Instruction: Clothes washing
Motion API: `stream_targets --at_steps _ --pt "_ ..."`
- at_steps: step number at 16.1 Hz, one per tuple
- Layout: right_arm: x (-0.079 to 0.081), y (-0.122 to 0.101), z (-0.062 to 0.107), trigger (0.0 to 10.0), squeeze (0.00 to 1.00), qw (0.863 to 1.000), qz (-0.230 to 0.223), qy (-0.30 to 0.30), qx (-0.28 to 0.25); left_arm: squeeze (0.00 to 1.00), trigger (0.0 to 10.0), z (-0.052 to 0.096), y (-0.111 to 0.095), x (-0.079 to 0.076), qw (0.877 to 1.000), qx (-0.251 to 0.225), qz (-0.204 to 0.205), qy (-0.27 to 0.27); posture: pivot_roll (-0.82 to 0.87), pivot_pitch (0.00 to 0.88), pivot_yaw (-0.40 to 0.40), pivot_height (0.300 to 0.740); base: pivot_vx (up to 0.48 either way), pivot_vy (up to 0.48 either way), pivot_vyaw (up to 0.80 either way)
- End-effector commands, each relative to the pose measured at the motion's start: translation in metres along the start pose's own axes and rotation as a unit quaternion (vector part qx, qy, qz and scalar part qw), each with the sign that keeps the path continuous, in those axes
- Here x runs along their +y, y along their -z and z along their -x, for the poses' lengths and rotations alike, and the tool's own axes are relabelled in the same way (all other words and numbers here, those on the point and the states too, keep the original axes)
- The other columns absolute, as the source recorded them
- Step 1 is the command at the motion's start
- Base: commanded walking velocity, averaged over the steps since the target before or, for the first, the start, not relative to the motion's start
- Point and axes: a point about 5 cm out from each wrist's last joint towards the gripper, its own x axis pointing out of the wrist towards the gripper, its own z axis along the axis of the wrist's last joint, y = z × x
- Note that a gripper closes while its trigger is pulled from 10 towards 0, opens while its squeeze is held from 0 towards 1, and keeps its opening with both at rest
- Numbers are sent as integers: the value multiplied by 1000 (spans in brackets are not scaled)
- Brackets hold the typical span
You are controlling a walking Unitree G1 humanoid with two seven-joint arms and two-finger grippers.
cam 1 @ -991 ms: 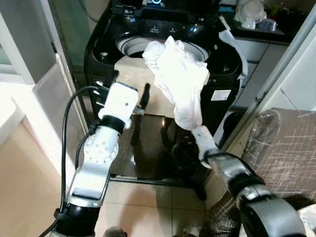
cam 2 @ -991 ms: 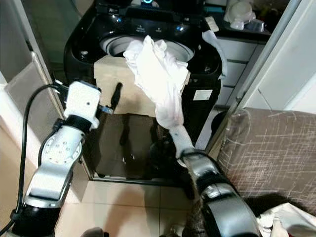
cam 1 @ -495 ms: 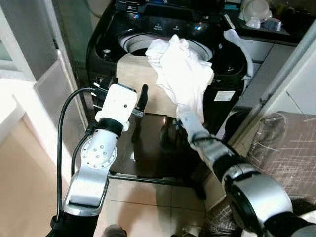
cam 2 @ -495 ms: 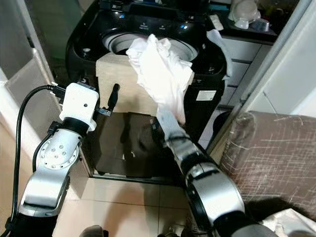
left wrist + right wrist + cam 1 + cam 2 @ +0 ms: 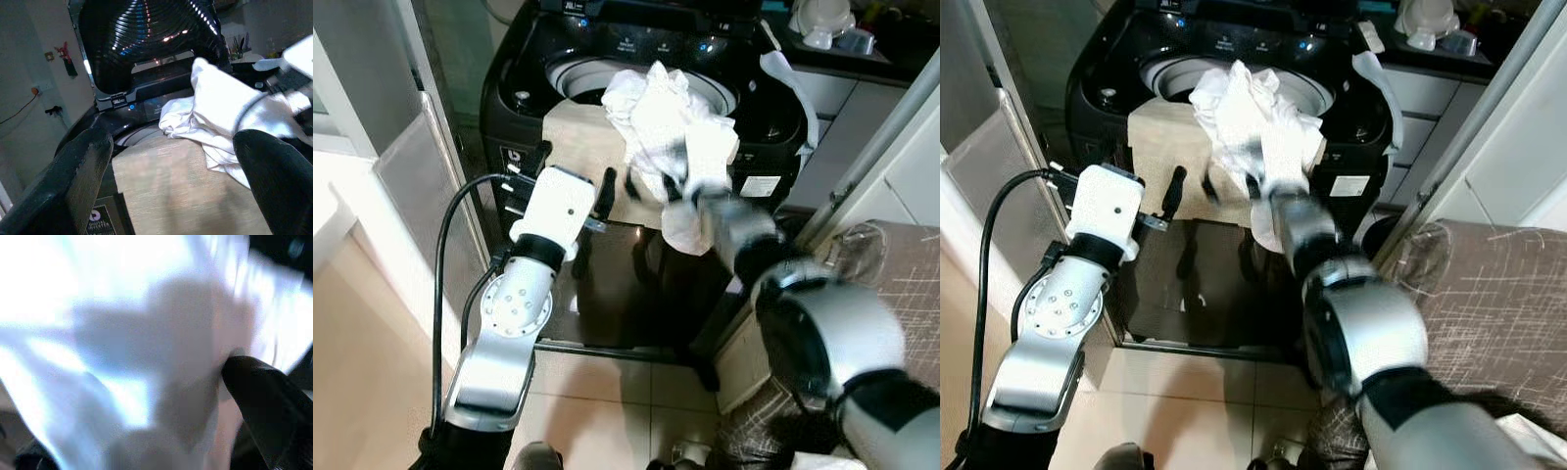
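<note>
Ahead, a black top-loading washing machine (image 5: 636, 117) with its lid raised and the round white drum (image 5: 582, 78) exposed. Across its front edge, a flat beige cloth (image 5: 582, 147). On top of that cloth and over the drum rim, a crumpled white garment (image 5: 671, 132), partly hanging down the machine's front. Pressed into the lower part of this garment, the right gripper (image 5: 680, 181), blurred; in the right wrist view, white fabric lying against one black finger (image 5: 266, 391), but whether clamped or loose, cannot tell. Left of the garment and apart from it, the left gripper (image 5: 573, 176), fingers spread wide, holding nothing, just before the beige cloth.
</note>
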Motion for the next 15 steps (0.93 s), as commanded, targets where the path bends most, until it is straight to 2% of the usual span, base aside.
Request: stream_targets --at_steps 1,2,3,4,6,7,9,10,11,12,13,14,15 --pt "-7 -24 -1 10000 0 999 -13 8 -38 0 10000 -3 -2 -3 1000 -3 0 3 252 51 -124 740 0 0 0" --pt "-8 -50 1 10000 0 997 -12 9 -80 0 10000 -4 -2 -2 1000 -3 1 -1 250 51 -124 740 0 0 0" --pt "-8 -65 2 10000 0 994 -13 8 -105 0 10000 -4 -2 -2 1000 -3 1 -2 248 52 -124 740 0 0 0" --pt "-11 -95 7 10000 0 986 -4 24 -163 0 10000 -5 -2 -1 1000 -4 1 -3 244 51 -123 740 0 0 0" --pt "-14 -115 11 10000 0 979 -17 32 -199 0 10000 -5 -2 -1 1000 -3 0 -3 239 50 -122 740 0 0 0" --pt "-17 -138 18 10000 0 969 -32 37 -242 0 10000 -6 -2 -1 1000 -4 0 -4 229 48 -117 740 0 0 0" --pt "-16 -156 25 10000 0 957 -30 34 -286 0 10000 -8 -2 -1 1000 -4 0 -4 220 46 -111 740 0 0 0" --pt "-17 -166 30 10000 0 948 1 54 -315 0 10000 -9 -1 -1 1000 -4 1 -3 211 44 -101 740 0 0 0" --pt "-23 -173 34 10000 0 933 72 106 -336 0 10000 -11 -1 -2 1000 -7 0 2 202 40 -99 740 0 0 0" --pt "-30 -171 33 10000 0 924 115 146 -334 0 10000 -12 -2 -3 1000 -8 -2 5 197 38 -97 740 0 0 0" --pt "-36 -167 34 10000 0 906 173 188 -338 0 10000 -13 -1 -4 1000 -8 -2 4 197 38 -97 740 0 0 0" --pt "-41 -162 34 10000 0 881 234 222 -347 0 10000 -14 -1 -5 1000 -7 1 3 190 34 -97 740 0 0 0" --pt "-45 -153 30 10000 0 878 266 226 -328 0 10000 -14 0 -5 1000 -6 2 4 189 33 -98 740 0 0 0"
